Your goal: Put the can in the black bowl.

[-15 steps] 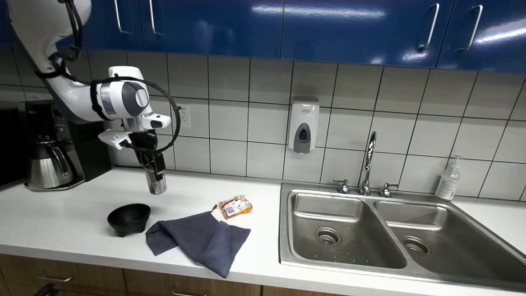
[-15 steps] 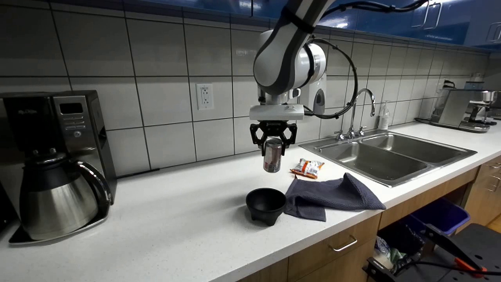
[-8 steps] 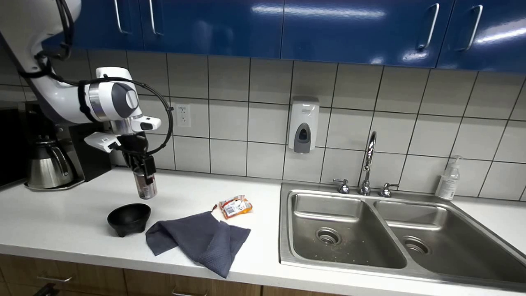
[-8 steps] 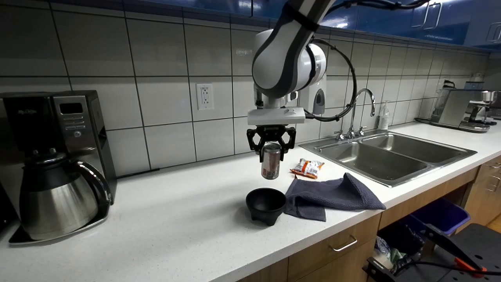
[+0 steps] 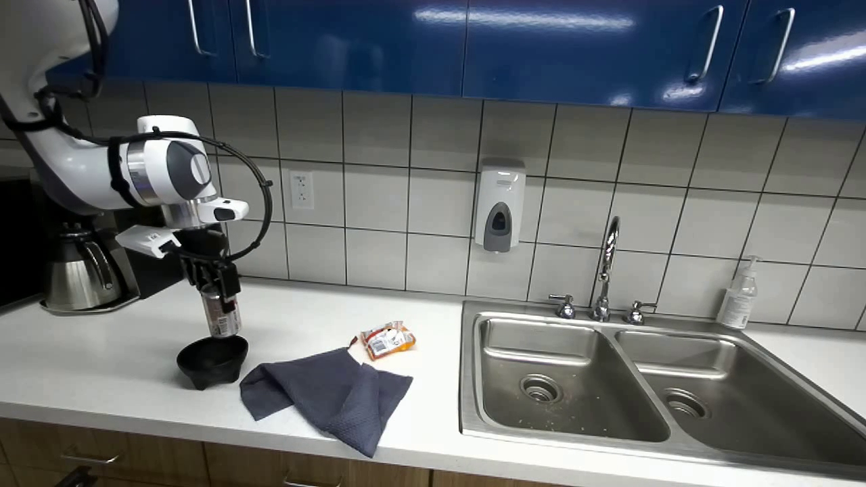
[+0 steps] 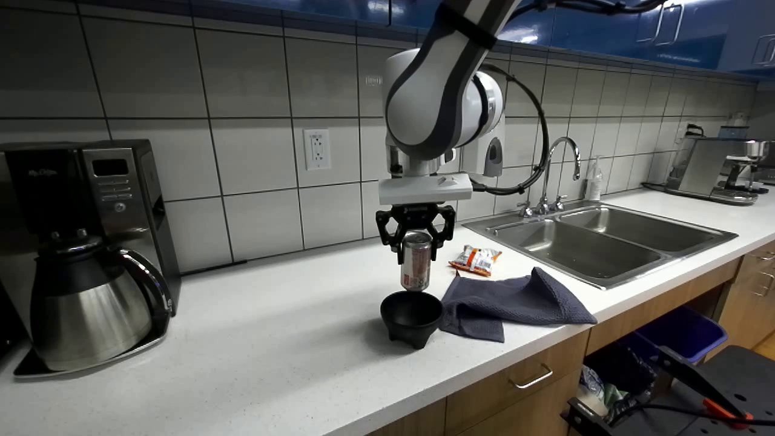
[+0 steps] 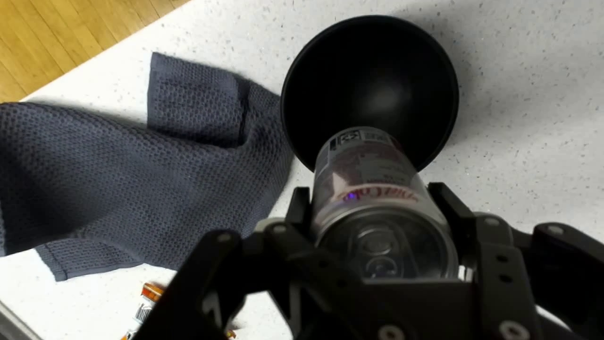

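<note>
Within wrist view, the gripped can partly hides the bowl.

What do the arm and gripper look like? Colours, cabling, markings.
Glossy, rounded white arm with dark grey trim and a silver ring. Black straps tie down black cables; one loops out wide. A white bar sits above the black gripper, which has angular linkages, round bolt heads and narrow black fingers. No legible lettering.
</note>
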Controlling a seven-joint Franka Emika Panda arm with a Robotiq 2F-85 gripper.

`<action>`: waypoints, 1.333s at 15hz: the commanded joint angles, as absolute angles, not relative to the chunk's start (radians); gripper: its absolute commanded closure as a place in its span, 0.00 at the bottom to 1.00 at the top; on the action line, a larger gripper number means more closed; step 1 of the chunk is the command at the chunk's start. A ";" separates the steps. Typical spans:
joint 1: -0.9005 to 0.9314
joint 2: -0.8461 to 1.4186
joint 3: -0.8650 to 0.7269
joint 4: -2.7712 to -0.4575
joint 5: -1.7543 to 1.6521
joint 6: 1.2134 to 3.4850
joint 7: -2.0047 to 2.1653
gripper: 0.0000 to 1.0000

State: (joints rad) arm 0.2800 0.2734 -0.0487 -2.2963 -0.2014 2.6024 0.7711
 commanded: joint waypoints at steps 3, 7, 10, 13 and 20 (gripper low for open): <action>0.288 0.260 -0.030 -2.310 -0.227 2.573 0.799 0.61; 0.305 0.291 -0.033 -2.300 -0.238 2.566 0.815 0.61; 0.322 0.320 -0.040 -2.291 -0.247 2.560 0.831 0.61; 0.338 0.343 -0.049 -2.288 -0.260 2.580 0.855 0.61; 0.352 0.398 -0.068 -2.245 -0.283 2.580 0.916 0.61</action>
State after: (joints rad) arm 0.3351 0.3832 -0.0516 -2.2778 -0.2534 2.5958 0.8675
